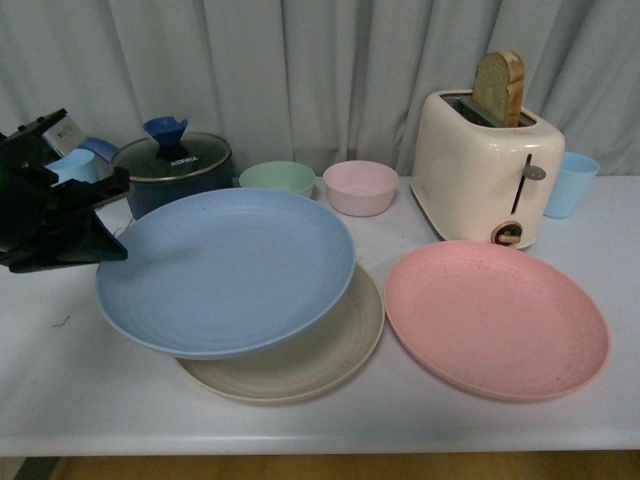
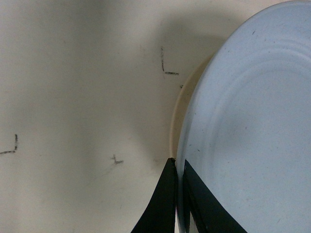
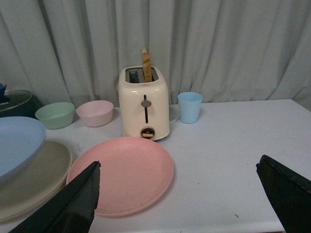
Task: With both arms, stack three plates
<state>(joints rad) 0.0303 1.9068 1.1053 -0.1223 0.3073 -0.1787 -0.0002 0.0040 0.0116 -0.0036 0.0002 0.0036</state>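
- Only in the left wrist view is the grip shown closely: the left gripper (image 2: 181,196) is pinched on the rim of the blue plate (image 2: 248,136), one black finger on each face, and pen marks (image 2: 167,65) are seen on the table (image 2: 73,97).
- At the left of the front view, the blue plate is held slightly tilted above the beige plate (image 1: 300,365), which is laid flat and largely covered; contact between them cannot be judged.
- Behind them, a pot (image 1: 170,185) is closed by a glass lid (image 1: 175,155), and a mint bowl (image 1: 278,178) and a pink bowl (image 1: 360,187) are set side by side.
- Further right, the pink plate (image 1: 495,318) is laid flat, just beside the beige one.
- A slice of bread (image 1: 498,88) is held upright in the toaster (image 1: 480,180), with a blue cup (image 1: 570,185) beside it.
- Solely in the right wrist view is the right gripper (image 3: 177,167) seen, its jaws spread wide near the pink plate.
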